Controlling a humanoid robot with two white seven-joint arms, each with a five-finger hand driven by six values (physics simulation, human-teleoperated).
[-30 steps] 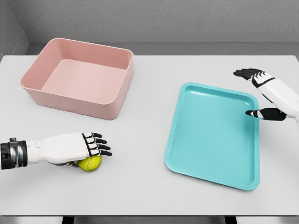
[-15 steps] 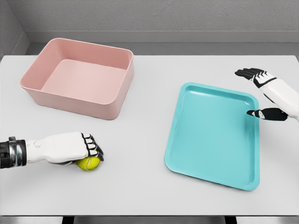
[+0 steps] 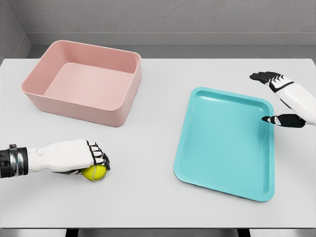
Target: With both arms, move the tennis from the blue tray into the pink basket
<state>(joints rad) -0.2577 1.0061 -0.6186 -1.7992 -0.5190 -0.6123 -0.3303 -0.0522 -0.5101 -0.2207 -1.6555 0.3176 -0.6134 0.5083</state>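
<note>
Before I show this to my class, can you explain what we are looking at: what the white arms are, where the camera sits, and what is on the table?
This is a simulator's render, seen from a camera on a humanoid robot's head, looking down at a white table. The white arms are the robot's own, each ending in a five-finger hand. The left hand has its fingers curled over a yellow tennis ball resting on the table. The right hand is open, at the far edge of an empty blue tray. A pink basket, also empty, stands at the back left.
</note>
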